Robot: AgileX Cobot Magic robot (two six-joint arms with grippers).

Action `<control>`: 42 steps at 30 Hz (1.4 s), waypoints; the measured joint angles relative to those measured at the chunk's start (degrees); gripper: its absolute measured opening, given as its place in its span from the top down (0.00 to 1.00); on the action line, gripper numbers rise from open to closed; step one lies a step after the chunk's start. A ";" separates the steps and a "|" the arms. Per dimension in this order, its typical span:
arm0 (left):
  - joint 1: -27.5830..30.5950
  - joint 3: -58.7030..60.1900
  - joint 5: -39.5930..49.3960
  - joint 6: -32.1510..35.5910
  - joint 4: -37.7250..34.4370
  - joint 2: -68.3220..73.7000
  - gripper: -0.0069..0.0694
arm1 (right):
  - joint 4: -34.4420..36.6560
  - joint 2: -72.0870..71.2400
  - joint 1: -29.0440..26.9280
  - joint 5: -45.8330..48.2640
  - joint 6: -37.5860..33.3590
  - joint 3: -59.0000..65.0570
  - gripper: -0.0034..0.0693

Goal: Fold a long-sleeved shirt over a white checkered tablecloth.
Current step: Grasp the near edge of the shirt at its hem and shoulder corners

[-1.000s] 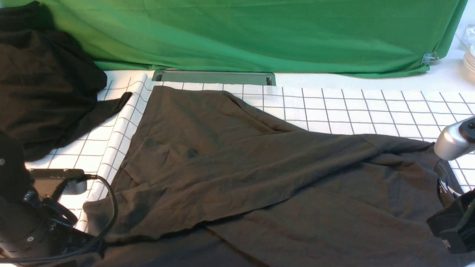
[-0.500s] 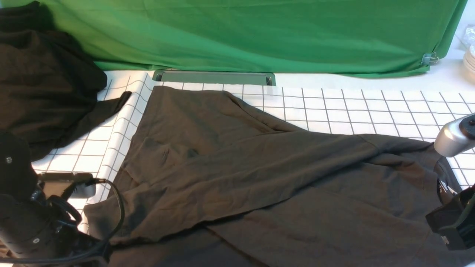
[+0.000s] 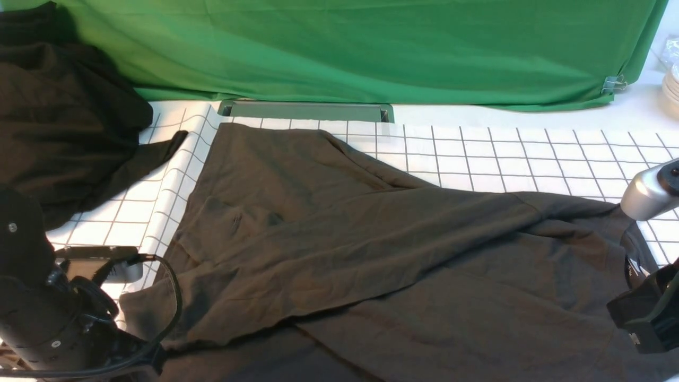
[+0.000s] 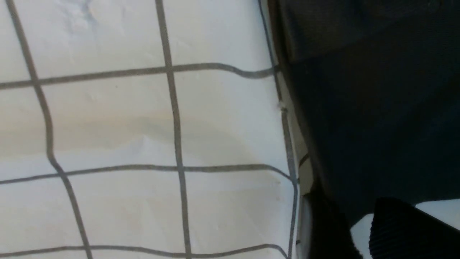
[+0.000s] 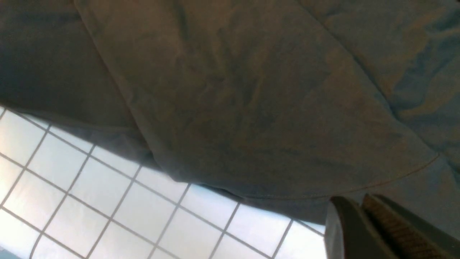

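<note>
The long-sleeved shirt (image 3: 371, 254) lies spread on the white checkered tablecloth (image 3: 530, 159), one part folded diagonally over the body, with the logo hidden. Its collar (image 3: 634, 265) sits at the right edge. In the left wrist view my left gripper (image 4: 354, 208) stands open at the shirt's dark edge (image 4: 377, 108), and white cloth shows in the gap between its fingers. My left arm (image 3: 48, 318) is at the shirt's lower left corner. My right gripper (image 5: 354, 198) is shut with nothing seen between its fingers. It hovers over the shirt's hem (image 5: 273, 144) near the collar.
A blacker heap of cloth (image 3: 58, 122) lies at the far left, partly on the tablecloth. A green backdrop (image 3: 371, 48) hangs behind, with a grey channel (image 3: 307, 110) at its foot. White dishes (image 3: 671, 85) stand at the far right edge.
My left arm has shifted a little to the right, toward the shirt's lower left corner. My right arm has barely moved. The shirt lies as before.
</note>
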 joint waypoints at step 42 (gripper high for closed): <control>-0.04 -5.03 5.05 -4.31 3.32 -8.42 0.91 | -4.79 31.37 24.38 -16.36 -5.17 4.74 0.40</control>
